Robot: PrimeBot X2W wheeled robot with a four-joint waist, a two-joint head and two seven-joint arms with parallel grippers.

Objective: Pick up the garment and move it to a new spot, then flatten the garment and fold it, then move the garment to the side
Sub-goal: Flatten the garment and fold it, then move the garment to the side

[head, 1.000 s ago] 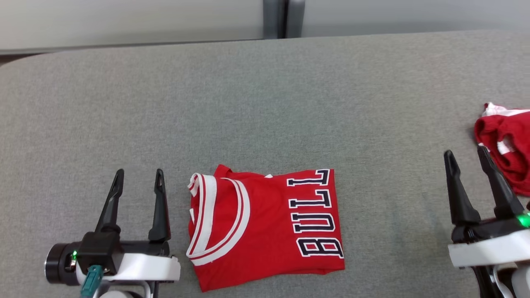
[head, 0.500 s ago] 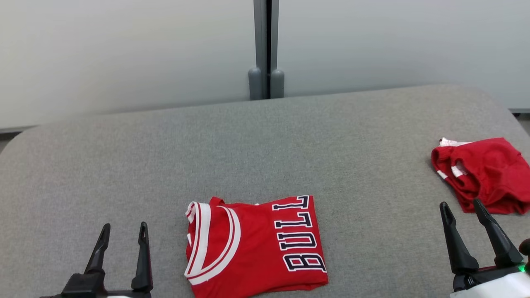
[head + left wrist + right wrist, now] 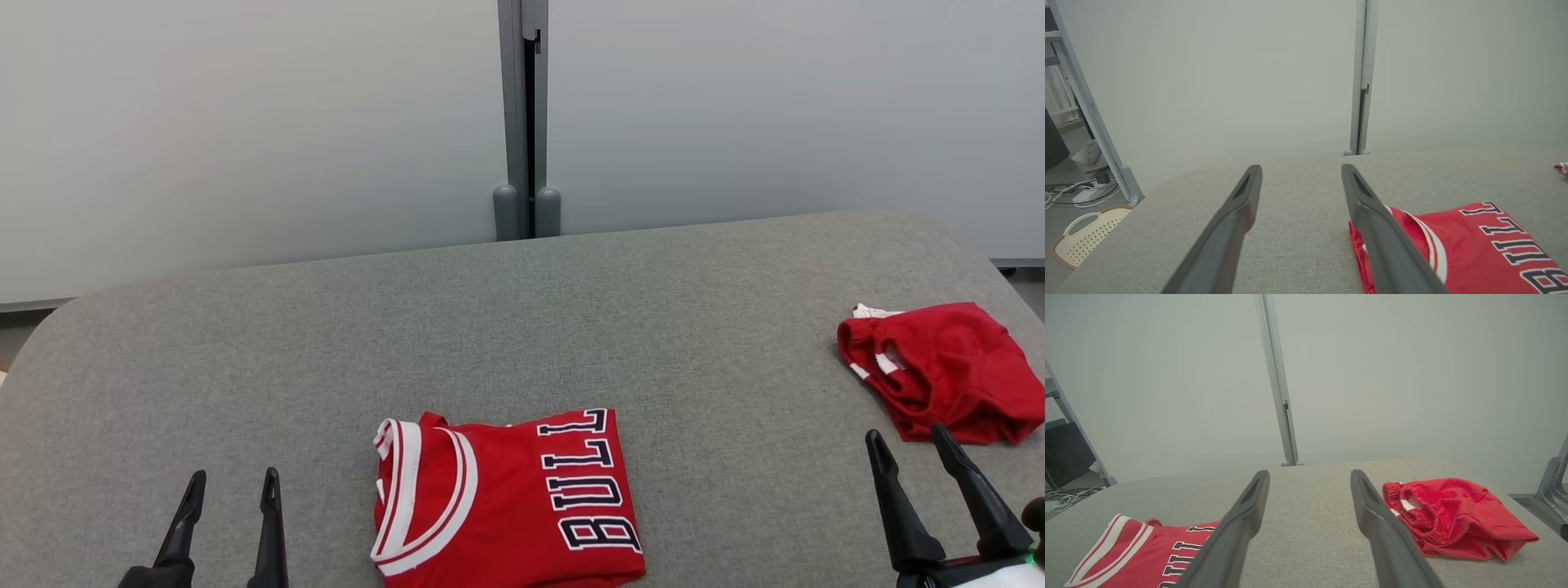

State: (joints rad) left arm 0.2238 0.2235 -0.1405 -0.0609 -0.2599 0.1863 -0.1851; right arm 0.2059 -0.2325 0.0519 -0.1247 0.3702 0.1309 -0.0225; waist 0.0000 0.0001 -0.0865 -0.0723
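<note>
the folded red jersey (image 3: 506, 498) lies flat on the grey table (image 3: 571, 318) between the left claw (image 3: 234, 478) and right claw (image 3: 906, 434), both spread wide and empty. it looks light and floppy; pinching its layered edges should keep the fold.

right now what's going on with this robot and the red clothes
Nothing is being held. A red jersey lies folded on the grey table, between the robot's two grippers. The left gripper and right gripper are both open and empty. Crumpled red shorts sit off to the robot's right, just beyond the right gripper.
</note>
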